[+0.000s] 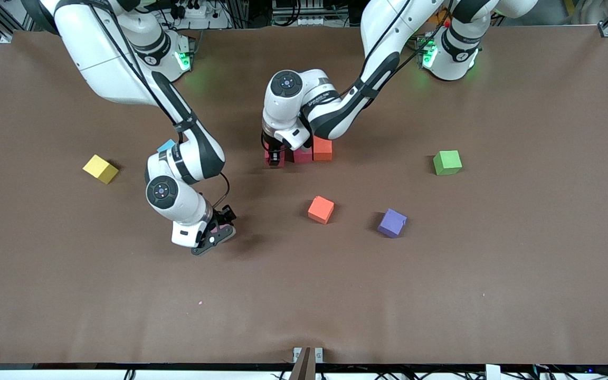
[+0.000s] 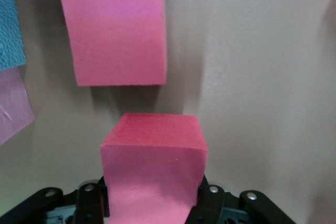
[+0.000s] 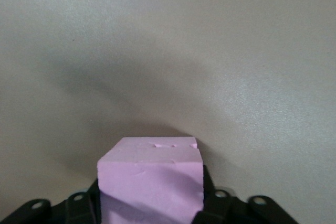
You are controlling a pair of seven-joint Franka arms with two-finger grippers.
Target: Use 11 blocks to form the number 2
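Left arm: reaches to mid-table, left gripper [image 1: 274, 157] down low, clamped.
Right arm: stretched forward, right gripper [image 1: 218, 234] low, tilted, closing.

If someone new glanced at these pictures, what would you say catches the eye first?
Probably the two arms, each at a cube. The left gripper holds a pink cube low at the row of blocks in mid-table, while the right gripper closes on a pale pink cube nearer the camera. Loose yellow, orange, purple and green cubes lie scattered.
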